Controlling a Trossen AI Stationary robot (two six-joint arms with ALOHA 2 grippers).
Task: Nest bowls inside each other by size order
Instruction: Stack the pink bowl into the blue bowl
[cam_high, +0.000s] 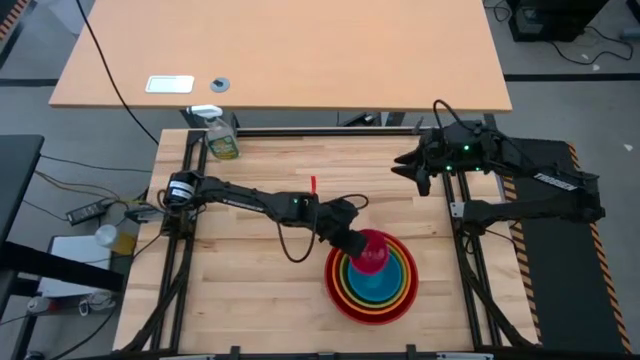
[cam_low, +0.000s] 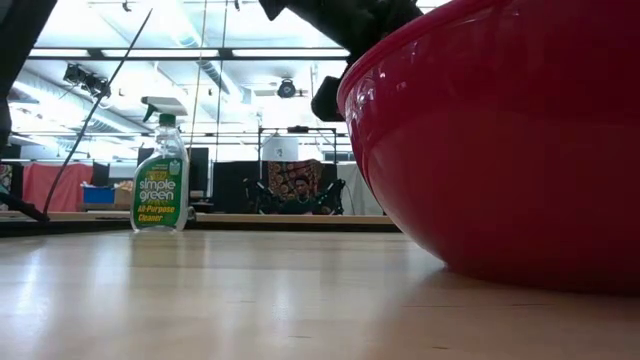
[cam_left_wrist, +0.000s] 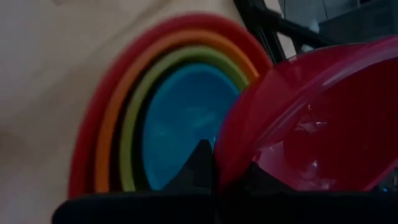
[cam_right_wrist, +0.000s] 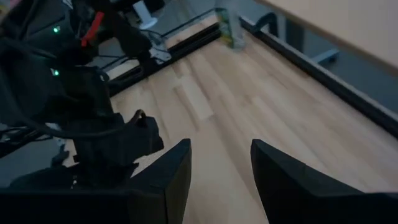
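Observation:
Red (cam_high: 337, 290), orange (cam_high: 345, 287), lime green (cam_high: 352, 280) and blue (cam_high: 385, 285) bowls sit nested near the table's front, right of centre; the red one rests on the table. My left gripper (cam_high: 358, 250) is shut on the magenta-pink bowl (cam_high: 373, 252), held above the nest's far edge. The nest also shows in the left wrist view (cam_left_wrist: 180, 112). My right gripper (cam_right_wrist: 219, 163) is open and empty, raised at the far right (cam_high: 412, 168). My left gripper holds the pink bowl by its rim (cam_left_wrist: 233, 168), one finger (cam_left_wrist: 199, 165) outside the wall and the other inside. It comes from the table's left, slanting down. The bowl is lifted clear and tilted over the blue bowl.
A yellow-green spray bottle (cam_high: 222, 140) stands at the far left of the table, also in the low view (cam_low: 160, 180). Dark metal rails (cam_high: 175, 250) run along the table's left and right sides. Bare wood lies left of the nest.

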